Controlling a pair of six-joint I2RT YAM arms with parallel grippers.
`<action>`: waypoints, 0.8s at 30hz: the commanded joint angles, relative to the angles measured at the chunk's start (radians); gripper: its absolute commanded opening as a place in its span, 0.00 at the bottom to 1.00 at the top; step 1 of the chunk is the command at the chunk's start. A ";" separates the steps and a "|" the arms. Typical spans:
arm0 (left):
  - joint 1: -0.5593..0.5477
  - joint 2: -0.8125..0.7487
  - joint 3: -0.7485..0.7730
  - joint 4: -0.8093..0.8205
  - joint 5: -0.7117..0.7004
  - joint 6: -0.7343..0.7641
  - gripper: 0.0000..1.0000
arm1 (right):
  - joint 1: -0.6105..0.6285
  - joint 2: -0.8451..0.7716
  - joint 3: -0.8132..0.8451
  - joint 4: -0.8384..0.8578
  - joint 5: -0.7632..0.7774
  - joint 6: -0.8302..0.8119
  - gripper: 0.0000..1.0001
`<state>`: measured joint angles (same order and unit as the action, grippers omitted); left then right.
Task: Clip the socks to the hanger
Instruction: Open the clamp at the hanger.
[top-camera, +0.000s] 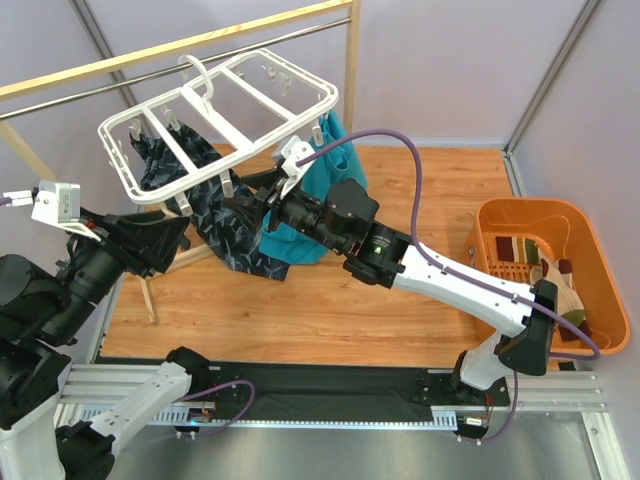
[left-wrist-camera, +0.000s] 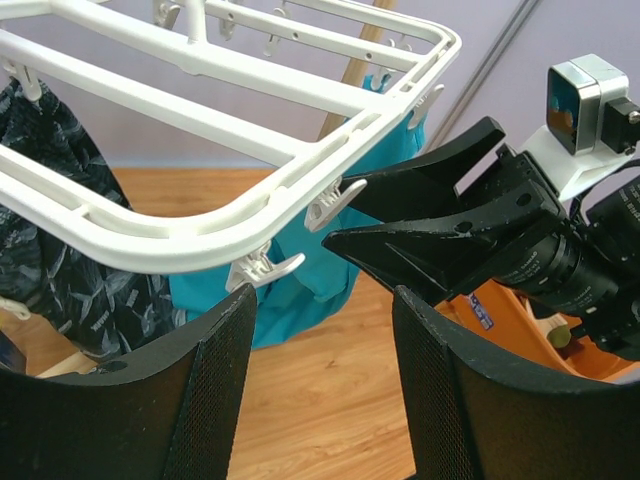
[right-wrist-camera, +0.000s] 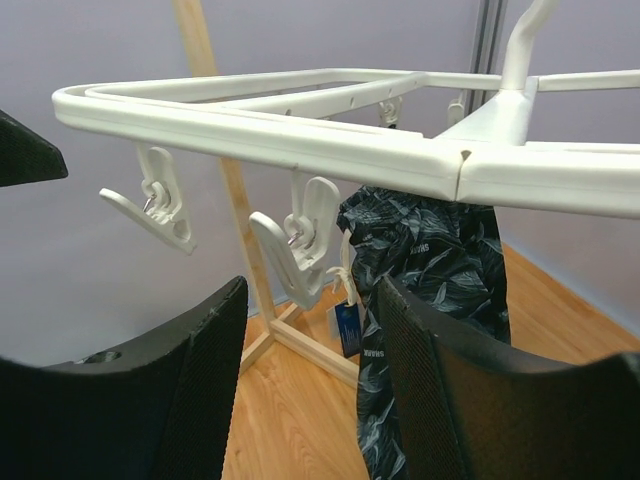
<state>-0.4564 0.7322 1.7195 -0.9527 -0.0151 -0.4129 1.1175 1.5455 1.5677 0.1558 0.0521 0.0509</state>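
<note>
Nearest the bases, the socks (top-camera: 512, 248) lie in the orange basket (top-camera: 607, 290) at the right, well apart from both arms. None is clipped and none is held.

Further out, the left fingers (left-wrist-camera: 210, 390) stand apart with nothing between them and are aimed at the near rounded corner of the hanger (left-wrist-camera: 200, 225). The right fingers (right-wrist-camera: 200, 390) are likewise parted and empty. Their tips are just beside the free clips (right-wrist-camera: 300, 240) that dangle under the hanger's rail.

The step is judged to be the readying of a clip, with no sock brought yet. For it to be done well, a sock should be fetched from the basket by one arm and gripped near its cuff, so that a short edge is left free. The clip's tabs should be squeezed squarely by the other arm, since a dangling clip is likely to swing away if pushed from one side. The frame should not be leaned upon, as it hangs and may tilt.

Beyond, a dark patterned cloth (top-camera: 225, 230) and a teal cloth (top-camera: 325, 165) are hung from other clips, and these are best left alone. Behind all stands the wooden rack (top-camera: 180, 48).
</note>
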 joint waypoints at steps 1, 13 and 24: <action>-0.001 0.003 -0.003 0.023 0.009 0.017 0.64 | 0.007 0.016 0.029 0.044 -0.001 -0.016 0.57; -0.001 -0.002 -0.005 0.022 0.009 0.013 0.64 | 0.007 0.051 0.057 0.059 0.034 0.007 0.55; -0.001 -0.010 -0.023 0.026 0.027 0.006 0.64 | 0.007 0.053 0.063 0.079 0.051 0.017 0.50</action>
<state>-0.4564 0.7300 1.7065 -0.9489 -0.0063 -0.4137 1.1206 1.6009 1.5917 0.1814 0.0780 0.0566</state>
